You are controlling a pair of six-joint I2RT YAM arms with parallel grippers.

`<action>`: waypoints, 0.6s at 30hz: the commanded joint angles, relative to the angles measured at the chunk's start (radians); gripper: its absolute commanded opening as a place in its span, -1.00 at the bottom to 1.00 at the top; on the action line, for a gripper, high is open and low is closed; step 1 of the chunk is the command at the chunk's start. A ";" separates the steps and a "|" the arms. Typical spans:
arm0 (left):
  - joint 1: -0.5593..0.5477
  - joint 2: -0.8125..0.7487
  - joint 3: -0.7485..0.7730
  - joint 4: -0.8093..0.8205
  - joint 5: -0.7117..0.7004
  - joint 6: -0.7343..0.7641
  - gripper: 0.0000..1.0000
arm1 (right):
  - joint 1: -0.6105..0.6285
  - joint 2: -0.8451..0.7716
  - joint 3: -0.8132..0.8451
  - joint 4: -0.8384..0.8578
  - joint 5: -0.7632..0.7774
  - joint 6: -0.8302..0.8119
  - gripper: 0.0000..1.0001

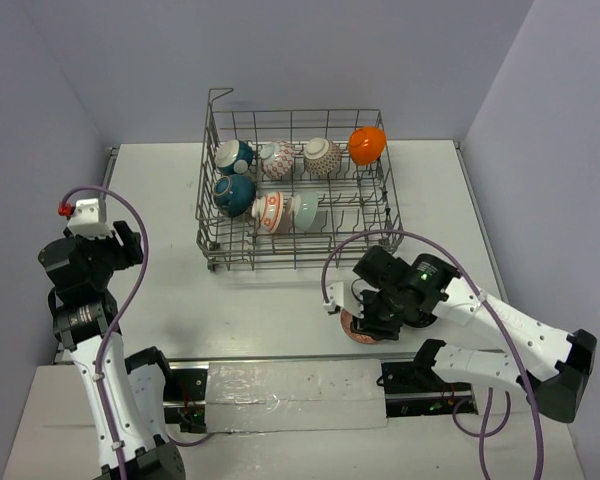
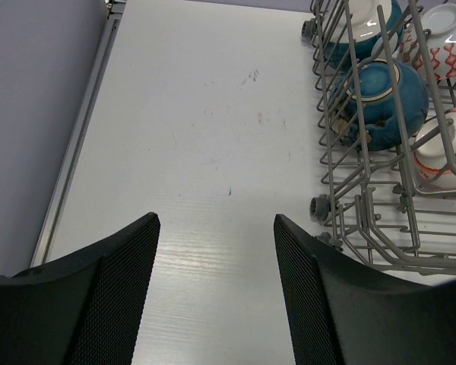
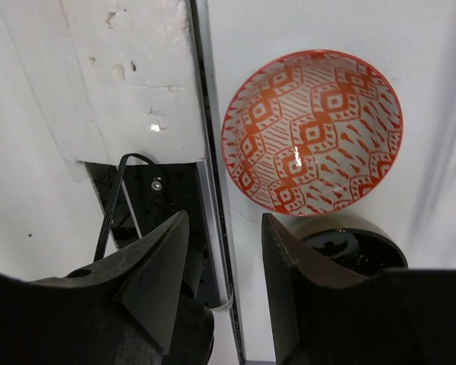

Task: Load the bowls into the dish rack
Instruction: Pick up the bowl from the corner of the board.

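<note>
Grey wire dish rack (image 1: 205,215) with seven small round bowls (image 1: 234,194) inside, orange-patterned bowl (image 3: 311,129) and black bowl (image 3: 349,243) side by side on white table (image 1: 280,310), right gripper (image 3: 224,217) just beside them, fingers apart, left gripper (image 2: 216,220) fingers apart by rack, both empty

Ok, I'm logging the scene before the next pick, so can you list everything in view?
Table: one, white, under everything.
Dish rack: one, grey wire, far middle of the table.
Racked bowls: seven (two teal, one orange, one pale green, three patterned), standing in the rack.
Patterned bowl: one, red on white, on the table near its front edge.
Black bowl: one, beside the patterned bowl, partly hidden.
Left gripper: black, open, empty, left of the rack.
Right gripper: black, open, empty, beside the patterned bowl.
</note>
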 commanded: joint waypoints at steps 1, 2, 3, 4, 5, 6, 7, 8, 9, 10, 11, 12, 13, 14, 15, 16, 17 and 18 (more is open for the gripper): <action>0.022 -0.018 -0.016 0.017 0.042 -0.008 0.36 | 0.058 0.026 -0.006 0.064 -0.006 0.036 0.01; 0.025 -0.021 -0.018 0.019 0.045 -0.008 0.36 | 0.073 0.030 -0.009 0.071 -0.007 0.045 0.01; 0.027 -0.023 -0.018 0.017 0.050 -0.008 0.36 | 0.085 0.036 -0.011 0.077 -0.010 0.049 0.01; 0.030 -0.024 -0.019 0.019 0.052 -0.008 0.36 | 0.105 0.047 -0.011 0.078 -0.013 0.054 0.01; 0.032 -0.024 -0.021 0.019 0.052 -0.007 0.36 | 0.113 0.052 -0.012 0.079 -0.024 0.054 0.01; 0.032 -0.024 -0.021 0.019 0.053 -0.007 0.36 | 0.116 0.058 -0.011 0.079 -0.030 0.053 0.01; 0.032 -0.020 -0.024 0.019 0.056 -0.005 0.36 | 0.127 0.062 -0.014 0.082 -0.032 0.051 0.01; 0.032 -0.018 -0.024 0.019 0.056 -0.004 0.37 | 0.131 0.067 -0.020 0.087 -0.032 0.050 0.01; 0.032 -0.012 -0.024 0.020 0.055 -0.002 0.37 | 0.137 0.070 -0.026 0.090 -0.032 0.050 0.01; 0.032 -0.009 -0.021 0.019 0.050 0.001 0.36 | 0.144 0.079 -0.034 0.102 -0.029 0.050 0.01; 0.032 -0.007 -0.021 0.017 0.049 0.003 0.36 | 0.156 0.084 -0.051 0.107 -0.021 0.046 0.01; 0.032 -0.006 -0.021 0.019 0.049 0.003 0.35 | 0.160 0.089 -0.060 0.116 -0.012 0.048 0.01; 0.033 -0.007 -0.024 0.019 0.050 0.003 0.36 | 0.165 0.101 -0.069 0.133 -0.004 0.050 0.01; 0.032 -0.010 -0.027 0.020 0.050 0.003 0.36 | 0.171 0.105 -0.083 0.142 0.009 0.051 0.00; 0.032 -0.013 -0.027 0.019 0.053 0.003 0.36 | 0.173 0.119 -0.088 0.150 0.026 0.054 0.00; 0.032 -0.015 -0.027 0.020 0.053 0.001 0.36 | 0.173 0.127 -0.088 0.153 0.029 0.054 0.00; 0.032 -0.015 -0.028 0.019 0.053 0.001 0.36 | 0.174 0.132 -0.085 0.154 0.028 0.051 0.00; 0.032 -0.012 -0.028 0.019 0.053 0.003 0.36 | 0.174 0.135 -0.083 0.156 0.026 0.048 0.00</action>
